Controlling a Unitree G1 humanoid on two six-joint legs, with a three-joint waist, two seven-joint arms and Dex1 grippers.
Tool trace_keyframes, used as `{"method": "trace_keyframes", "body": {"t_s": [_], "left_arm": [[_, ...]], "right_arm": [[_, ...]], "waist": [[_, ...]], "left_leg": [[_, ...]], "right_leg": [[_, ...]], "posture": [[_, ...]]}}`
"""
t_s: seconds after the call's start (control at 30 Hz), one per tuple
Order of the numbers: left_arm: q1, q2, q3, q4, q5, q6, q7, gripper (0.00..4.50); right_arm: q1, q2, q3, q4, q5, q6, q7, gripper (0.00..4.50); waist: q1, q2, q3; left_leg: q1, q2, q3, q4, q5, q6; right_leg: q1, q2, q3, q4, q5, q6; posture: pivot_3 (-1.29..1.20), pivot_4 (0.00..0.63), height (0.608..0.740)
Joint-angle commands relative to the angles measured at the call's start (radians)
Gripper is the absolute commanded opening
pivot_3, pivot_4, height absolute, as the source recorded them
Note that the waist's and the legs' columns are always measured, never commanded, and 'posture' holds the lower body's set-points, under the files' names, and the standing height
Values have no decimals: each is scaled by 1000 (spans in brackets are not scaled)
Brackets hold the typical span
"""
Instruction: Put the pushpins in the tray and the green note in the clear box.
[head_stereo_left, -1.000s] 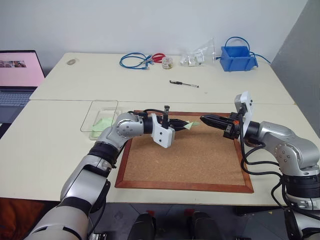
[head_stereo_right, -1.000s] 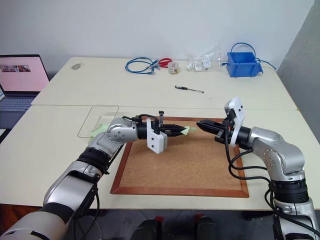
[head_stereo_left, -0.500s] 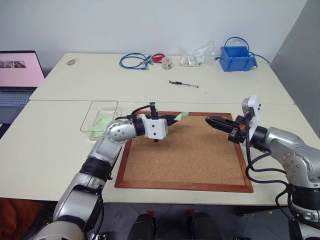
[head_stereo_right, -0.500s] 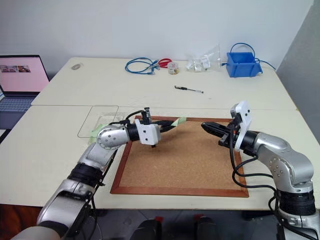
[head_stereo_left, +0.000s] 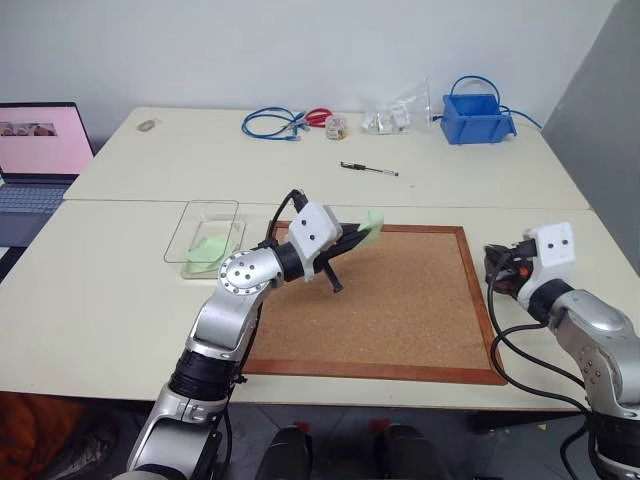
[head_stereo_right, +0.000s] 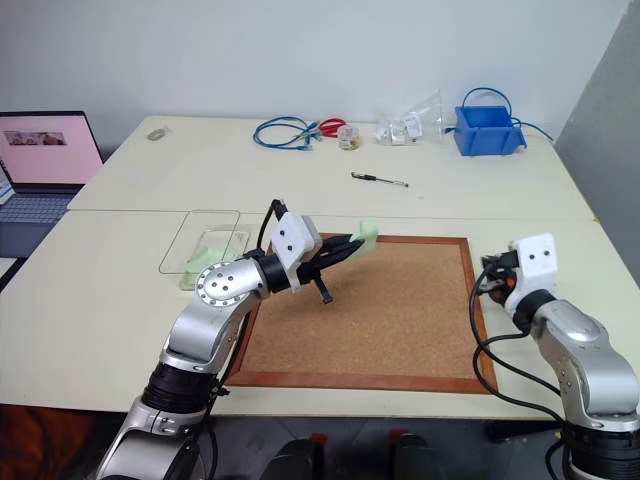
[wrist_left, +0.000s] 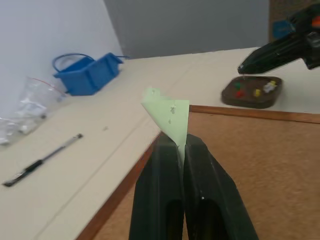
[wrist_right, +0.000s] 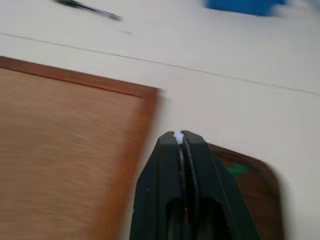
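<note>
Working over a wide pale table (head_stereo_left: 100, 290), with a framed cork board (head_stereo_left: 400, 310) laid on its near half. Just beside the board's left edge, the clear box (head_stereo_left: 176, 235), long axis running away from the robot, with one pale green slip (head_stereo_left: 210, 247) already lying inside. Off the board's right side, the tray (wrist_left: 250, 103), dotted with small red, green, yellow and white heads (too tiny to call anything firmer than probably the pushpins (wrist_left: 239, 93)). Above that tray, the right jaws, pressed together, with a white speck at the very tips, too small to name. Over the board's far left part, the left jaws, clamped thin on a corner of the green note (head_stereo_left: 370, 222), lifted clear of the cork and pointing forward and rightward. Judged to be the carrying step for the note. Turns on one relation: clear box to the left of the left jaws, near but apart, on the side opposite the aim of the tips, and far closer to the left arm than to the right. Calls for swinging the wrist back leftward over the open box before letting go; risks a light slip fluttering past the rim.
</note>
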Motion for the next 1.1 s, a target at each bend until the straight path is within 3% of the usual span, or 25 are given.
{"method": "trace_keyframes", "body": {"t_s": [0.03, 0.3, 0.43, 0.53, 0.67, 0.73, 0.77, 0.93, 1.1], "left_arm": [[-57, -21, -37, -8, -46, 35, -49, 61], [-119, -39, -71, 45, -68, 32, -113, 61], [-118, -34, -68, 49, -63, 26, -117, 0], [-110, -30, -64, 42, -61, 29, -112, 0], [-94, -20, -60, 27, -62, 35, -105, 0], [-91, -16, -58, 27, -61, 34, -104, 0], [-90, -14, -57, 28, -61, 33, -103, 0], [-79, -7, -17, 21, -69, 59, -54, 0], [-46, -2, 83, -38, -77, 153, 79, 0]], "right_arm": [[-15, 19, -32, 18, -34, -29, -45, 0], [-92, 38, -40, 145, -28, -19, -30, 0], [-106, 29, -51, 174, -28, -17, -25, 774], [-109, 27, -56, 179, -23, -10, -22, 1640], [-101, 29, -57, 154, -17, 4, -20, 2443], [-100, 29, -58, 148, -15, 9, -20, 3104], [-100, 29, -59, 147, -15, 11, -20, 3162], [-82, 0, -23, 80, -45, -22, 6, 4367], [-62, -19, 55, -61, -4, -59, 132, 4367]], "waist": [[-1, 0, 0], [-2, 1, 0], [0, 1, 0], [0, 1, -1], [-1, 1, -1], [0, 1, -1], [0, 1, -1], [-1, 1, 0], [-3, 1, 0]], "left_leg": [[0, 0, 0, 0, 0, 0], [1, 1, 1, 0, 0, 0], [1, 1, 1, -1, 0, 0], [0, 1, 1, -1, 0, 0], [1, 1, 1, -1, 0, 0], [0, 1, 1, -1, 0, 0], [0, 1, 1, -1, 0, 0], [0, 1, 1, -1, 0, 0], [1, 1, 0, -1, 0, 0]], "right_leg": [[0, 0, 0, 0, 0, 0], [0, 1, 1, 1, 0, 0], [0, 1, 1, 0, 0, 0], [0, 1, 1, 0, 0, 0], [0, 1, 1, 0, 0, 0], [0, 1, 1, 0, 0, 0], [0, 1, 1, 0, 0, 0], [0, 1, 1, 0, 0, 0], [0, 1, 1, 0, 0, 0]], "posture": [[0, 150, 740], [0, 150, 740], [0, 150, 740], [0, 150, 740], [0, 150, 740], [0, 150, 740], [0, 150, 740], [0, 150, 740], [0, 150, 740]]}}
